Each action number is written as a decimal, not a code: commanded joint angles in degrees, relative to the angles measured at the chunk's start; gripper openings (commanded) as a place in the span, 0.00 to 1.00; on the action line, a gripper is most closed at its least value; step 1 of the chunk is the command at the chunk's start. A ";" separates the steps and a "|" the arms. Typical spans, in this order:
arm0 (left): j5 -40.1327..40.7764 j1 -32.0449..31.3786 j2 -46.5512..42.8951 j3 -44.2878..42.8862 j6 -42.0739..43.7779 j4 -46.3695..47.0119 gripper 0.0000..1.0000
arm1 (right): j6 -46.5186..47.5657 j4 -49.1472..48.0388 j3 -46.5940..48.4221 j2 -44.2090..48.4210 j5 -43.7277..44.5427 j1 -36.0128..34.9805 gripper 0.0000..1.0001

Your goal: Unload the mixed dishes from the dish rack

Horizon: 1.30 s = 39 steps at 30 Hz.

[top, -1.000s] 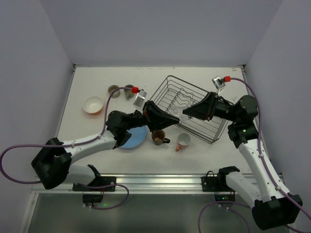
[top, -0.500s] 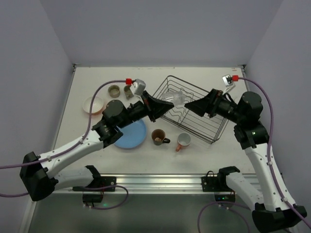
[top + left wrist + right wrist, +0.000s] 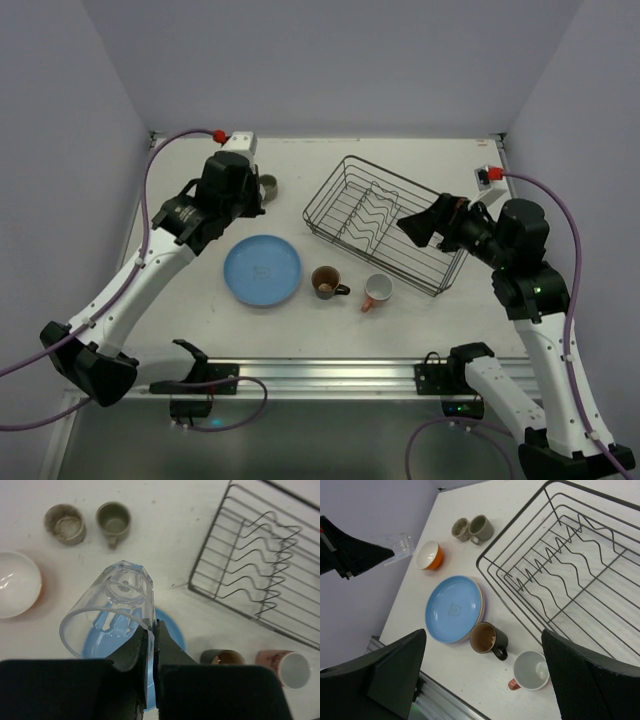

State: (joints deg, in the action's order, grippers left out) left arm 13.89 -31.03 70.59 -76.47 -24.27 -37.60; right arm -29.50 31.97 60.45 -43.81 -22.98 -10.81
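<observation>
We see the clear glass (image 3: 107,607) held in the air by the left gripper (image 3: 150,636), whose jaws are pinched tight on the glass wall just at the rim. In the left wrist view its long axis runs from the open mouth, low and left near the camera, to the faceted base, which points up and away. It hangs over the table between the orange bowl (image 3: 15,582) and the blue plate (image 3: 262,270). In the right wrist view it juts nearly level from the black fingers, pointing right.

From above, the left arm hides the glass and the bowl, and only one of the two olive cups (image 3: 114,520) shows. A thin lilac edge shows under the blue plate; what lies below it we cannot make out.

The glass is see-through, with a thin rim.

The right gripper (image 3: 408,222) hovers over the dish rack (image 3: 326,186) with its jaws spread wide, holding nothing. The brown mug (image 3: 326,282) and pink mug (image 3: 377,290) stand just before the rack.
</observation>
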 commanded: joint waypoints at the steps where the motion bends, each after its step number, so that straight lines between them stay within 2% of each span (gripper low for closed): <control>1: 11.06 3.93 1.83 -3.25 2.22 -17.75 0.00 | 4.18 3.18 1.61 1.09 2.85 0.26 0.99; 5: 3.98 11.49 0.52 2.63 4.14 -16.90 0.00 | 5.41 3.37 0.90 2.15 3.12 0.26 0.99; 10: 2.72 16.60 1.13 8.07 2.65 -16.19 0.00 | 7.08 3.89 0.11 1.98 2.77 0.26 0.99; 14: -2.97 27.49 0.78 15.55 1.77 -10.92 0.00 | 7.70 3.72 -0.59 2.50 2.33 0.26 0.99; 17: -3.26 33.72 4.02 18.19 -0.33 -11.08 0.00 | 8.14 3.72 -0.59 3.38 1.89 0.26 0.99; 21: -4.66 36.82 8.76 18.02 -1.22 -11.79 0.00 | 8.23 3.10 -1.64 4.87 1.45 0.35 0.99; 27: -5.28 37.35 14.39 14.78 -0.26 -12.67 0.00 | 8.23 2.40 -2.26 5.49 0.04 0.26 0.99; 31: -3.17 37.35 15.99 12.05 0.98 -14.16 0.00 | 8.31 2.22 -2.61 6.28 0.22 0.26 0.99; 39: -7.03 37.35 18.09 12.56 1.77 -11.88 0.00 | 8.31 2.05 -2.88 6.11 0.04 0.26 0.99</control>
State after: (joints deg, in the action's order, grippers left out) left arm 8.95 5.89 87.64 -62.85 -24.32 -50.43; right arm -22.35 35.59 57.69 -37.80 -22.17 -10.81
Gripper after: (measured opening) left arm 0.032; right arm 0.989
